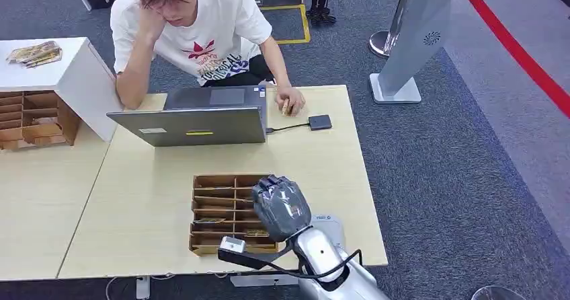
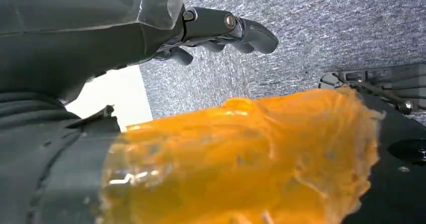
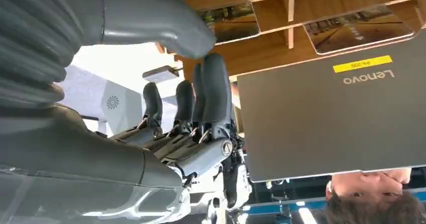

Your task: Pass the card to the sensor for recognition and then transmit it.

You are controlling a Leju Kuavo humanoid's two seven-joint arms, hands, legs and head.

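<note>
A wooden card box (image 1: 214,214) with several slots stands near the table's front edge, and cards lie in some slots (image 3: 359,28). My right hand (image 1: 281,207) hovers over the box's right side, its fingers (image 3: 215,93) half curled and its thumb close to them, holding nothing. The sensor, a small dark square pad (image 1: 320,122), lies on the table right of the laptop, joined to it by a cable. My left hand (image 2: 201,30) hangs over grey carpet, its fingers loosely spread around nothing.
A grey laptop (image 1: 201,122) stands open behind the box, its lid towards me. A person sits behind it, one hand (image 1: 289,102) resting on the table near the sensor. A white cabinet (image 1: 74,78) and a second wooden organiser (image 1: 33,118) stand at the left. A grey kiosk (image 1: 417,38) stands at the right.
</note>
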